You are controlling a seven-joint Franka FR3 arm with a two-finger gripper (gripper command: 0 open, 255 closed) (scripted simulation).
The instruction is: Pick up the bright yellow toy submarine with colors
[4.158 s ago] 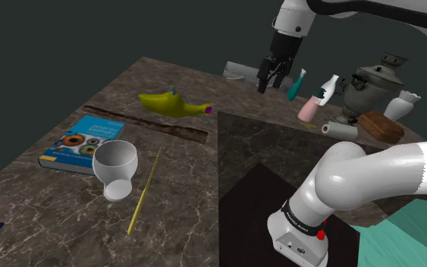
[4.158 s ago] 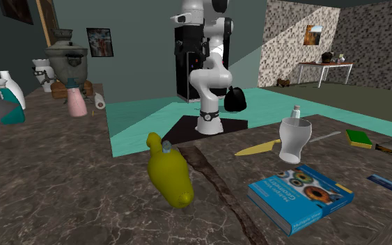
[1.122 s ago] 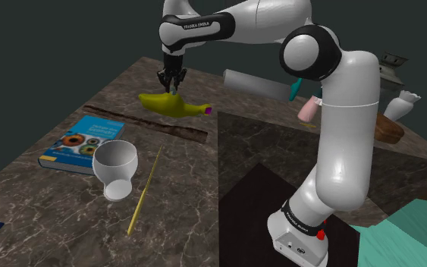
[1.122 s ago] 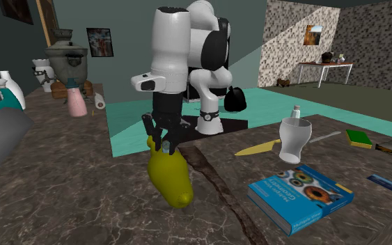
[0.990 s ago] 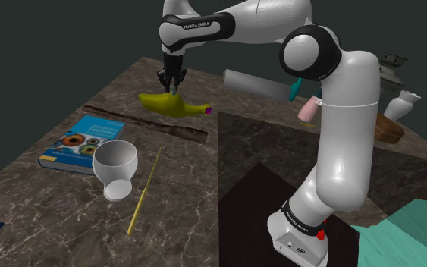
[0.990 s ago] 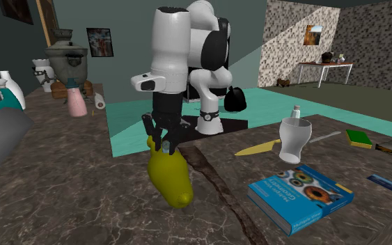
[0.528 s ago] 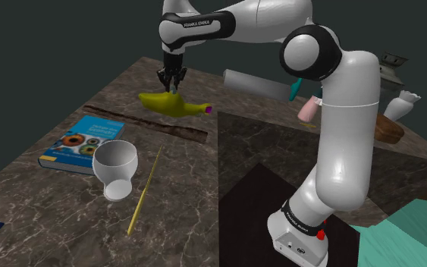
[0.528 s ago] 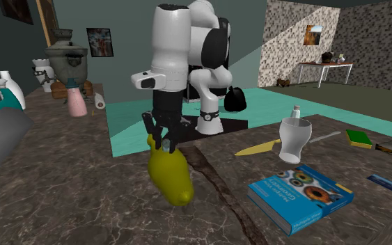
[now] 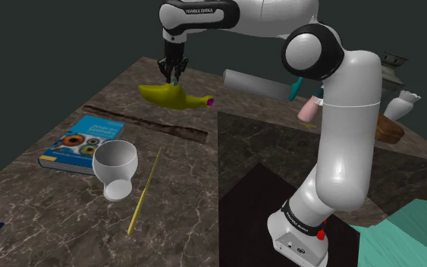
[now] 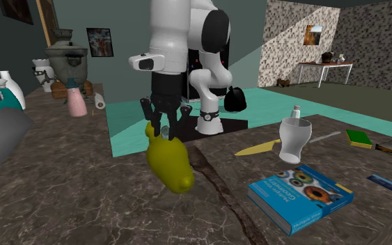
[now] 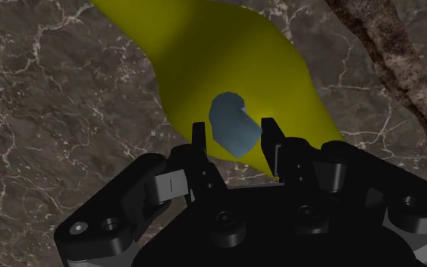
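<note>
1. Your black two-finger gripper is pinching the small blue-grey turret on top of the bright yellow toy submarine.
2. The submarine hangs under the gripper, seemingly just clear of the dark marbled tabletop, toward its far edge in the shoulder view.
3. Expect a light, rigid hull with a slick surface. It looks too broad amidships, so the turret is the sensible hold.
4. On so small a hold the long body may twist or swing, so lift it gently.

Dim, even lighting, crisp edges. Slanted light patches brighten the second exterior view's far speckled wall. In the wrist view, shade darkens one end of the yellow toy submarine.
</note>
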